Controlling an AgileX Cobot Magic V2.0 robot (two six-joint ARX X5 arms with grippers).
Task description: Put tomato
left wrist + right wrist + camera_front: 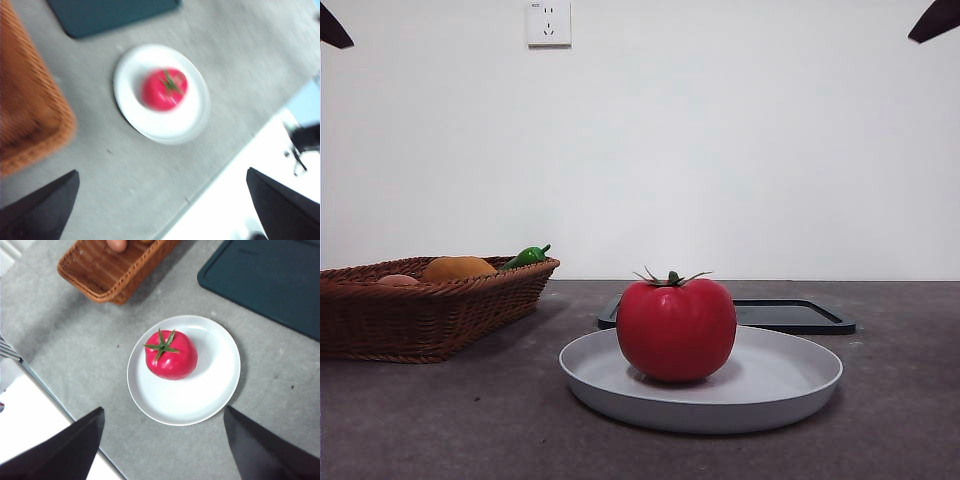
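The tomato [675, 328] is glossy red with a green spiky stem and rests on a white round plate [790, 385] at the table's middle. The left wrist view shows the tomato [164, 90] on the plate [192, 125] blurred, from high above. It also lies on the plate [210, 390] in the right wrist view, where the tomato [171, 355] is sharp. My left gripper [162, 210] and right gripper [162, 445] both hang open well above the table, apart from the tomato, holding nothing. In the front view only black tips show at the top corners.
A brown wicker basket [420, 310] stands at the left with an orange fruit [458, 267] and a green pepper [527, 256] inside. A dark flat tray [790, 315] lies behind the plate. The table's edge [50, 395] runs near the right gripper.
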